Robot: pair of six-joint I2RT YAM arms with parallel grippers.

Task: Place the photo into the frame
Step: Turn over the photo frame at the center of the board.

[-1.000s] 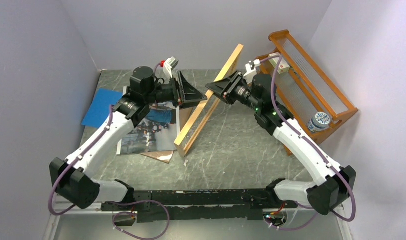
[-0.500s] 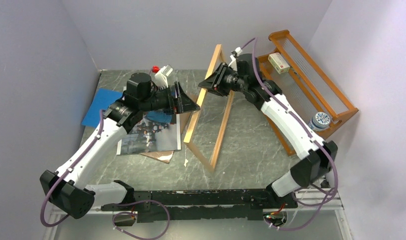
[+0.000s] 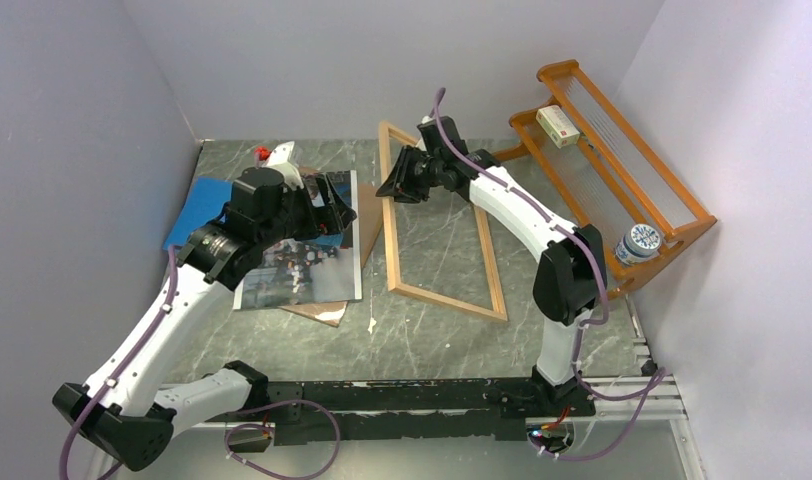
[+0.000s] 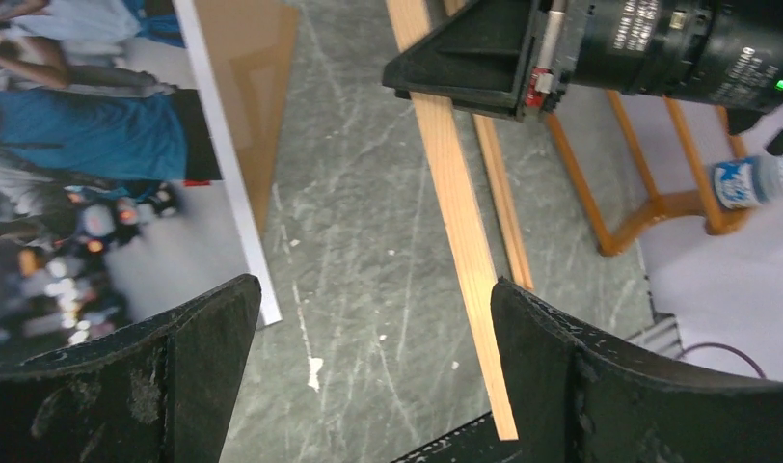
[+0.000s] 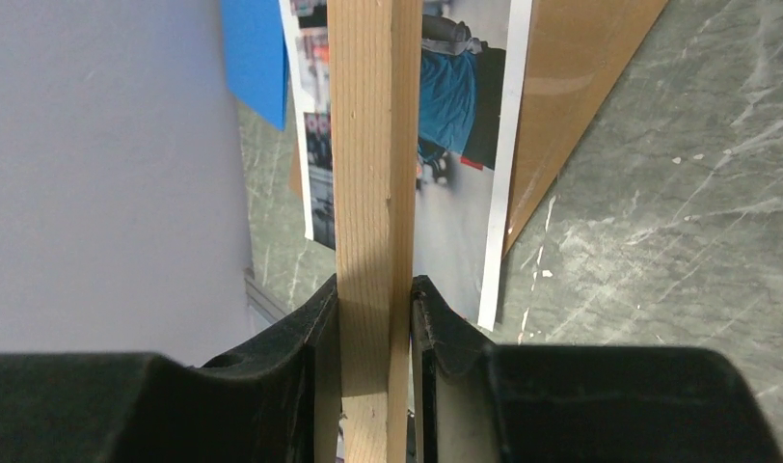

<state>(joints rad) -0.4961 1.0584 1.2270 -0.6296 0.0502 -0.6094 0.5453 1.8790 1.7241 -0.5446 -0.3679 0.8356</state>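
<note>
Moved in the last second: frame (image 3: 447, 302), from standing on edge between my arms to leaning at a slant; my left arm has drawn back over the photo (image 3: 302, 265). Right gripper (image 5: 373, 299): pinching a frame rail between both pads. Left gripper (image 4: 373, 318): spread, holding nothing, with the frame rail beside its right finger and the photo beyond its left, face up on the brown backing panel (image 3: 367, 225). Status: frame still being lowered, photo not yet lifted or seated. I judge most of the work remains.
</note>
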